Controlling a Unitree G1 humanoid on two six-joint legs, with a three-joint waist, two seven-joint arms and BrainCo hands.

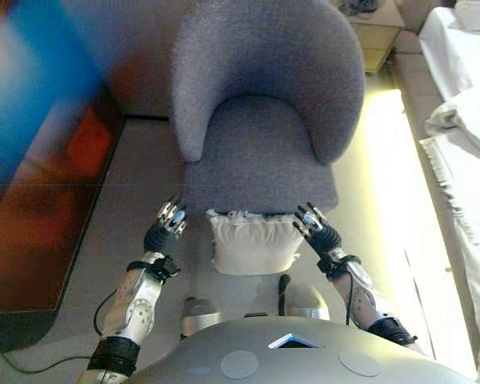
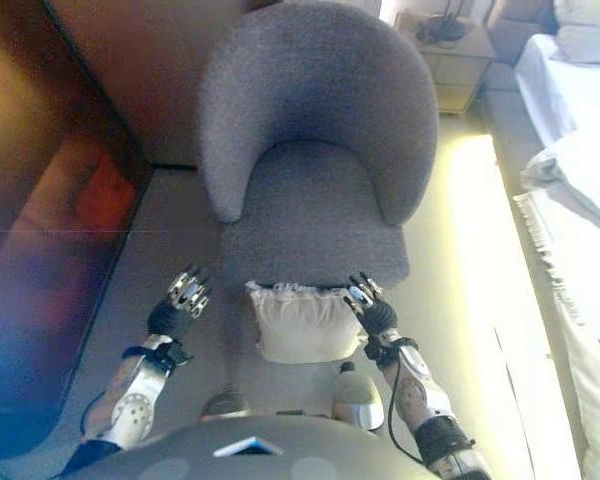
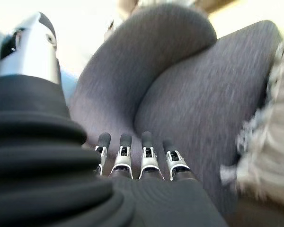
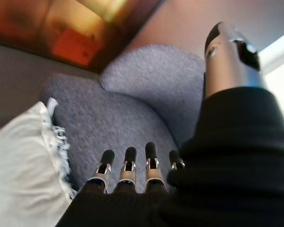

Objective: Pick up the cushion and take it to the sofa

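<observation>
A white fringed cushion (image 1: 252,244) leans on the floor against the front of a grey armchair (image 1: 264,104). My left hand (image 1: 166,225) is open to the cushion's left, apart from it. My right hand (image 1: 316,229) is open by the cushion's right edge; I cannot tell whether it touches. In the left wrist view my fingers (image 3: 149,161) are straight, with the cushion's fringe (image 3: 262,142) to one side. In the right wrist view my fingers (image 4: 128,170) are straight, with the cushion (image 4: 23,161) beside them. Neither hand holds anything.
A dark glossy cabinet (image 1: 40,184) stands at the left. A bed with white bedding (image 1: 464,104) runs along the right. A small wooden side table (image 1: 376,32) stands behind the chair at the right. Grey floor (image 1: 136,176) lies on both sides of the chair.
</observation>
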